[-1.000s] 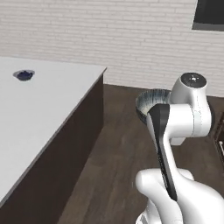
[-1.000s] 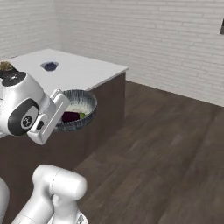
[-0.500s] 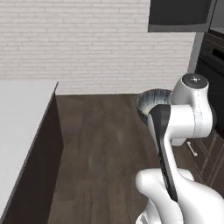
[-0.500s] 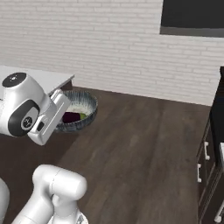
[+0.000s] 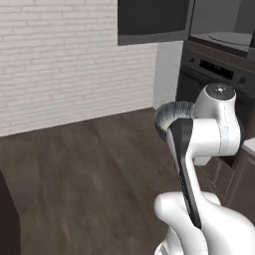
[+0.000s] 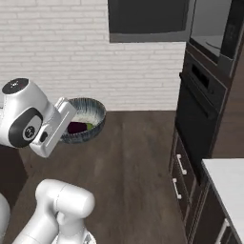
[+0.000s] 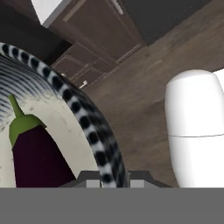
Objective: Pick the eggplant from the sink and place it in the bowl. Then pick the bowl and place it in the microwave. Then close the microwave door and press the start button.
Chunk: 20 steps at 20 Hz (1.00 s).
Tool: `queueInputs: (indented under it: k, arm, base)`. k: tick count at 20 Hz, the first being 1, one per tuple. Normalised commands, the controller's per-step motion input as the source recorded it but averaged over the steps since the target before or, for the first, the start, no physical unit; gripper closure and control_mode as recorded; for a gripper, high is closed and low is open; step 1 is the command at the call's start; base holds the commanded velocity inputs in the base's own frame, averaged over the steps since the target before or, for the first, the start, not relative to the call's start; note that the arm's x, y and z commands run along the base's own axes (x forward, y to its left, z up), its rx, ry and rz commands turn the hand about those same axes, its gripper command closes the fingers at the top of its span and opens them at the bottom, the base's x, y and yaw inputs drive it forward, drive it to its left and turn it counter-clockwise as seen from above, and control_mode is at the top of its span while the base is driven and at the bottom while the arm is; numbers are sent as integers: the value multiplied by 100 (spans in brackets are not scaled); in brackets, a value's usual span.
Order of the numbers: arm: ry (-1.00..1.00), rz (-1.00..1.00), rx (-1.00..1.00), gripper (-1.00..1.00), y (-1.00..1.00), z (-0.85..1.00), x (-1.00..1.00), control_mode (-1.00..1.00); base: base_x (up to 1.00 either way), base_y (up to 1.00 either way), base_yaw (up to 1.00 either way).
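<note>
Closest to us, in the hand view, the gripper [image 7: 105, 180] is clamped narrow on the rim of the bowl [image 7: 85, 118], the dark streaked edge running up from between the tips at the bottom of the picture. Just inside that rim, to the left, the eggplant [image 7: 35, 153] lies on the pale speckled inside of the bowl, its green stem cap pointing away from the hand.

From the right base view we see the bowl [image 6: 93, 114] held out in front of the arm, clear of the wooden floor [image 6: 133, 157], with the eggplant [image 6: 78, 127] a dark patch in its bottom, near the hand. From the left base view only the bowl's [image 5: 172, 112] far rim peeks out behind the white arm.

Farther off, the oven [image 6: 202, 116] stands to the right, and above it the microwave [image 6: 212, 28] shows its grey cavity, its door [image 6: 145, 19] swung open toward the brick wall [image 6: 57, 52].
</note>
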Motion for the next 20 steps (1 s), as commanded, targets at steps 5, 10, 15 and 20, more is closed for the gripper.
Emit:
queueInputs:
  k: [5, 10, 15, 20]
  arm:
    - [0, 0, 0, 100, 0, 0, 0, 100]
    - [0, 0, 0, 100, 0, 0, 0, 100]
    - [0, 0, 0, 100, 0, 0, 0, 100]
    - [0, 0, 0, 100, 0, 0, 0, 100]
  base:
    - [75, 30, -58]
    - [73, 62, -52]
    - [72, 57, -52]
    - [63, 59, -51]
